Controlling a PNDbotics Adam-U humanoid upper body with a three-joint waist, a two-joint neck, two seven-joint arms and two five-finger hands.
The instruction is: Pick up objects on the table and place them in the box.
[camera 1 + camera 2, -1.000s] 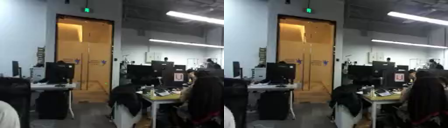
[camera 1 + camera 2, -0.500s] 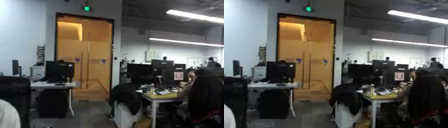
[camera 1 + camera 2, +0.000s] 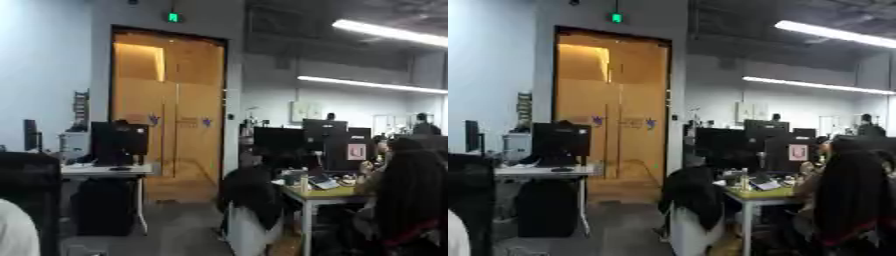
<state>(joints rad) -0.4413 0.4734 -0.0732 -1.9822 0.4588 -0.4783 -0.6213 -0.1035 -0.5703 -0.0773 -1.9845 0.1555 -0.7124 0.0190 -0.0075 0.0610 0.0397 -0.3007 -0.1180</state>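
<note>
Facing an office: glass double door [image 3: 171, 107], desks with monitors [image 3: 120, 143]; no hands, fingers unseen.

Orange-lit doorway [image 3: 171, 107] (green sign [image 3: 173, 17] above), black monitors [image 3: 120, 142].

Office room, seen level
Tall orange-lit glass double door [image 3: 168, 107] under a small green sign [image 3: 173, 17]; black monitors [image 3: 120, 143] on desks.
</note>
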